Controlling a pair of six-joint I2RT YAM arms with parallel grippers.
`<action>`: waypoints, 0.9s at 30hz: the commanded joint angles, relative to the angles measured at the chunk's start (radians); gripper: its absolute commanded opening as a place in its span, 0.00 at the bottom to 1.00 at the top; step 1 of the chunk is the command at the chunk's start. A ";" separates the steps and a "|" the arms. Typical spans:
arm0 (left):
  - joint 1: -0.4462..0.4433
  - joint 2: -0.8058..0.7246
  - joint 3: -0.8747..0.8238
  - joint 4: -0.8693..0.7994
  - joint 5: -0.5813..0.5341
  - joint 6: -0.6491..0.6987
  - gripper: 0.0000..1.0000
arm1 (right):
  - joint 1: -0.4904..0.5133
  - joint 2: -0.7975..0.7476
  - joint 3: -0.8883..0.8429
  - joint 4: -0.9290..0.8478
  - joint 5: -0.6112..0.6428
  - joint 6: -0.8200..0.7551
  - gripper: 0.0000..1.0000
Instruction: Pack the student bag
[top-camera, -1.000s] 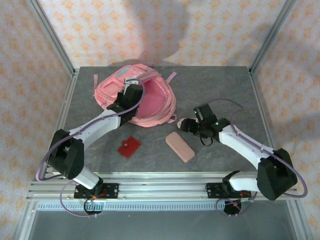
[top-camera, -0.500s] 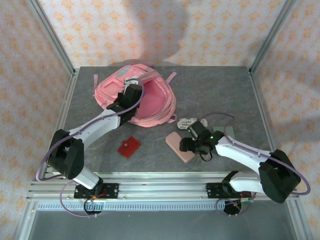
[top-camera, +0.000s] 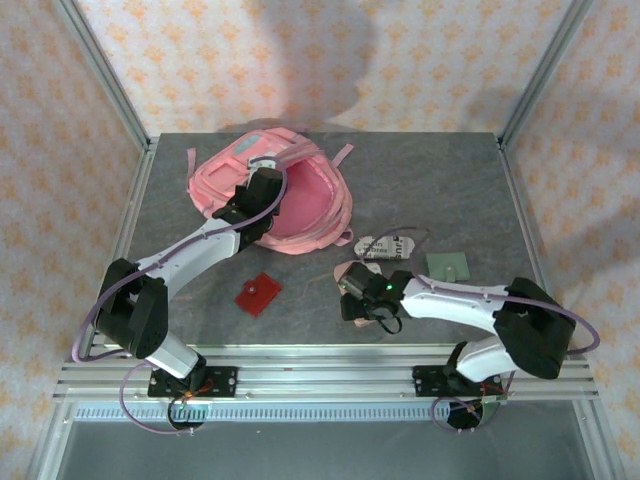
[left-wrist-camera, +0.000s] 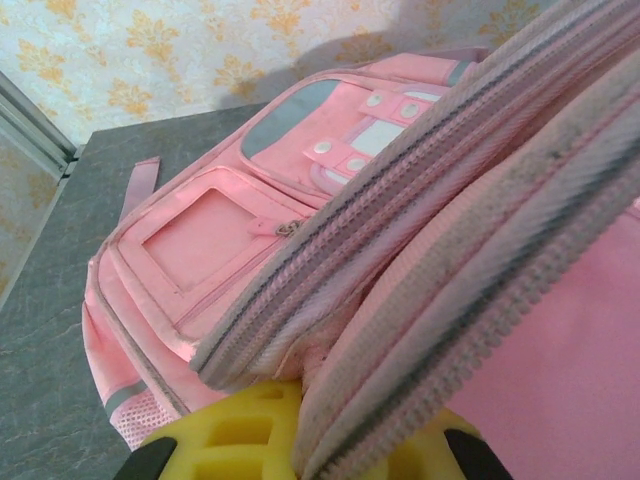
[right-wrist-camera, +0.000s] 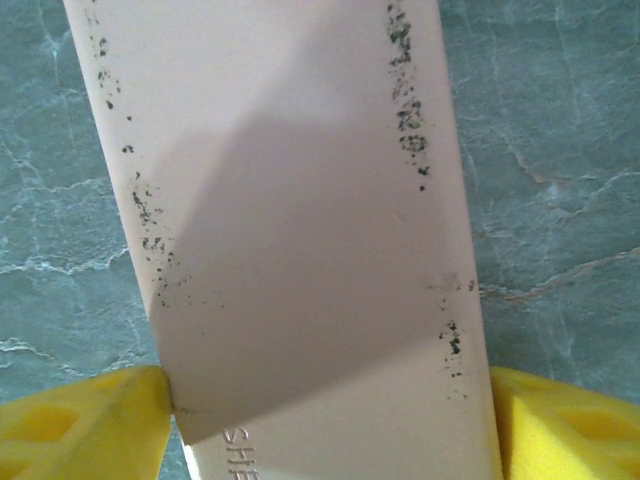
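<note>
Well, the student bag (top-camera: 300, 205) lies unzipped in the upper left of the top view, with the left gripper (top-camera: 262, 183) clenched on its zip rim. Lower centre, the right gripper (top-camera: 353, 292) straddles a pink pencil case (right-wrist-camera: 290, 230), its pads (right-wrist-camera: 80, 420) at the case's long edges; whether they are squeezing it, I cannot tell.

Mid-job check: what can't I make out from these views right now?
Right wrist view: the pencil case is cut off by the frame edges; whether the right gripper is pressing it is unclear.
Top view: the student bag interior is partly hidden by the left gripper; in the left wrist view, the zip rim it clamps blocks the inside.
Top view: the white label print is too small to read.
</note>
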 joint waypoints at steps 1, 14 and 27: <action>0.006 -0.021 0.037 0.025 0.019 -0.039 0.00 | 0.036 0.097 -0.009 0.039 0.062 0.043 0.71; 0.011 -0.056 0.013 0.045 0.034 -0.045 0.00 | 0.045 0.022 0.031 0.024 0.074 -0.007 0.24; 0.012 -0.127 -0.013 0.067 0.080 -0.051 0.00 | -0.027 -0.091 0.240 -0.024 0.097 -0.144 0.18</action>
